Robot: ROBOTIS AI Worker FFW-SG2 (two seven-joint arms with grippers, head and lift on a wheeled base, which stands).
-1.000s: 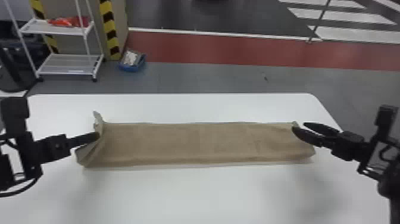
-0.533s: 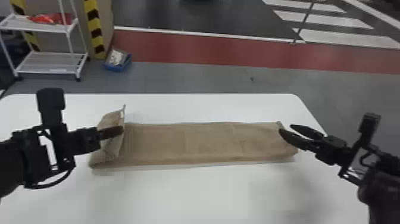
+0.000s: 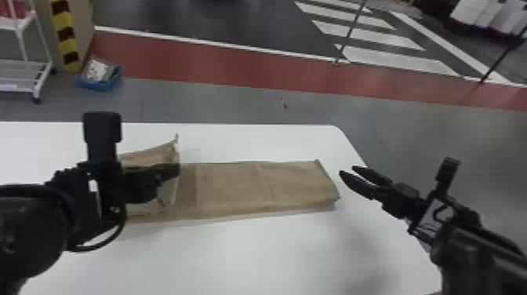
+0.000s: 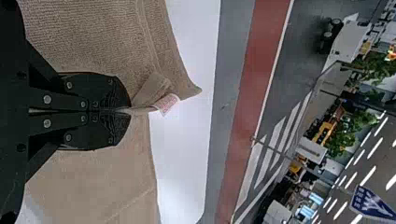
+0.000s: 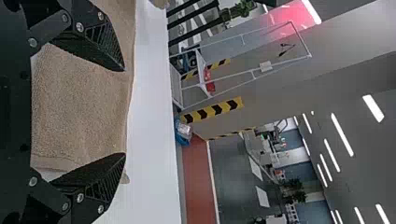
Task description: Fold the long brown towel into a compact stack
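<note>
The left tool (image 3: 177, 170) has just carried one end of the long brown towel (image 3: 243, 184) inward, toward the robot's right. It is clenched on the cloth near a corner, just beside a small white label (image 4: 167, 103). The lifted end (image 3: 157, 153) stands up from the white table (image 3: 251, 255) like a low, slanting wall, while the rest of the towel lies flat in a long strip running toward the table's right side.

For the task, this looks like a fold in the making: the strip is getting shorter, but the raised end still has to be laid down and smoothed. If it drops crooked, the layers may not line up.

Compared with a second earlier, when the left tool was at the towel's far left, the right tool (image 3: 347, 170) has changed place too. It was over the towel's right end; now it is off to the right, just beside that end, its two black fingers spread and holding nothing. The head's outlook has also swung rightward.
</note>
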